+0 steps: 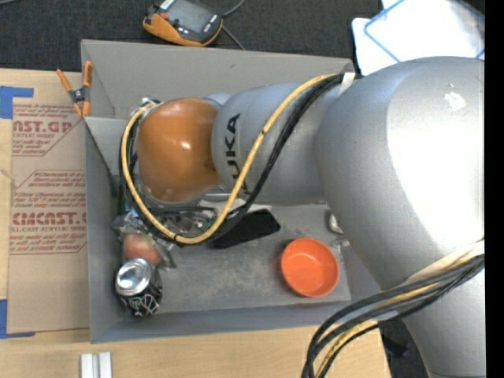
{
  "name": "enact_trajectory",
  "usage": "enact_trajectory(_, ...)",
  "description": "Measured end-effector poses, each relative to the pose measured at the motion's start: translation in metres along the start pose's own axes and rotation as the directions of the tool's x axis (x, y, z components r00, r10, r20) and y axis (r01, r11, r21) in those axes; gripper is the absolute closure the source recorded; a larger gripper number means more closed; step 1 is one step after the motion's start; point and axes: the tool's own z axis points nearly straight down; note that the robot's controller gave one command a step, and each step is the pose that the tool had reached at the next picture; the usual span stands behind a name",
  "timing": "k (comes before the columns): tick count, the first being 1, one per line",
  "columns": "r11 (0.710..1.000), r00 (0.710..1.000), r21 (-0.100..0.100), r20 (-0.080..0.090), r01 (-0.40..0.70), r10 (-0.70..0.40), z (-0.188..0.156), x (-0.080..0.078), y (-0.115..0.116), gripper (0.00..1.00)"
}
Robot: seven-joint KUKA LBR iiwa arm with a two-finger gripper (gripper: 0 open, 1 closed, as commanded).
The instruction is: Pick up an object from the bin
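The arm [315,156] reaches in from the right and lies across the upper half of the bin [236,304]. Its orange cover [173,152] hangs over the bin's left part, and yellow and black cables [236,191] loop round it. Below the cover the gripper [161,220] sits low at the bin's left side, near the left wall. Cover and cables hide most of it, so I cannot tell whether it is open or closed, or whether anything is in it

Nearest to it is a small reddish-pink ball [140,247], on the floor by the left wall, just toward the near side from the gripper. Whether the two touch is not clear. Just to the near side of the ball, in the near-left corner, is a dark can [138,287], its silver top turned toward the camera, close against the ball

A flat black thing [252,228] lies on the floor near the middle, just right of the gripper, its upper edge under the arm. An orange bowl [309,267] stands open side up, right of the middle and near the front wall, well apart from the gripper. A small silvery thing [335,225] lies just above the bowl, beside the arm
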Motion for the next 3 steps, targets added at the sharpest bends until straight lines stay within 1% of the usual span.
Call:
enact_trajectory(1,1.000,1.000,0.006,0.008,-0.002,0.002,-0.033,-0.002,-0.002,1.00)
enact_trajectory(2,1.000,1.000,0.006,0.010,-0.002,0.002,-0.046,-0.003,-0.002,1.00)
enact_trajectory(3,1.000,1.000,0.003,0.005,-0.003,0.003,-0.066,-0.002,0.000,1.00)
